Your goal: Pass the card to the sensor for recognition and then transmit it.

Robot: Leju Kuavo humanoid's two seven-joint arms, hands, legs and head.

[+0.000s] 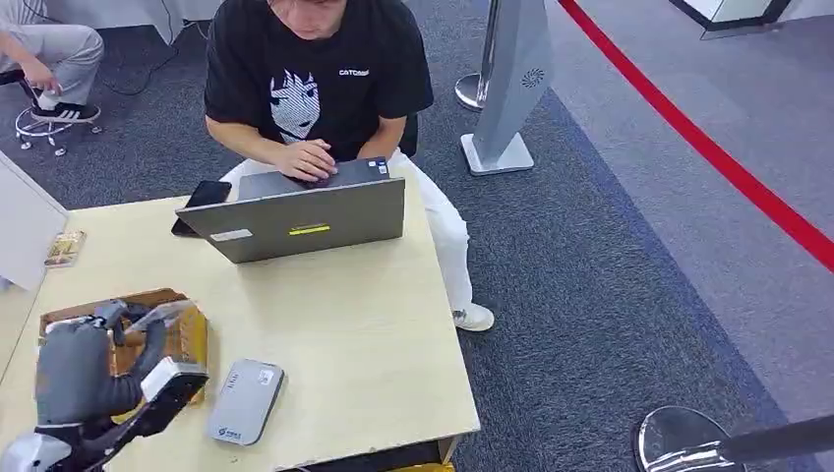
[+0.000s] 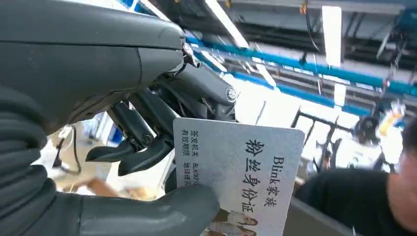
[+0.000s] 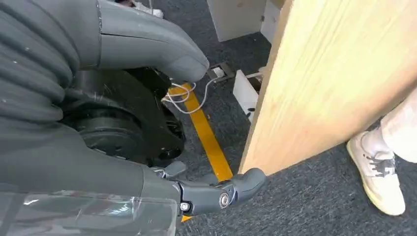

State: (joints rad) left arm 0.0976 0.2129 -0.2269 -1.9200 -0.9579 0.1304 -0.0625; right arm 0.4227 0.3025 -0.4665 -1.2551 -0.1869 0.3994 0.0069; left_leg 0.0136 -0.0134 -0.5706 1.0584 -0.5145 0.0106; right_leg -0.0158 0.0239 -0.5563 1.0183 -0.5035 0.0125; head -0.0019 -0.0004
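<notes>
My left hand point(image 1: 84, 369) hovers over the table's near left corner, above a brown cardboard box point(image 1: 182, 334). It pinches a white card point(image 1: 159, 315) between thumb and fingers. The left wrist view shows the card point(image 2: 246, 182) close up, printed with Chinese text and small figures, under the thumb of the left hand point(image 2: 123, 147). The grey flat sensor point(image 1: 246, 401) lies on the table just right of that hand, apart from the card. My right hand point(image 3: 98, 167) hangs beside the wooden table point(image 3: 334, 83) above the floor, holding nothing, thumb and fingers apart.
A person in a black T-shirt point(image 1: 315, 79) sits at the far side, one hand on a grey laptop point(image 1: 305, 211). A black phone point(image 1: 202, 202) lies left of the laptop. A grey stand point(image 1: 506, 88) and a red barrier belt point(image 1: 708, 147) are to the right.
</notes>
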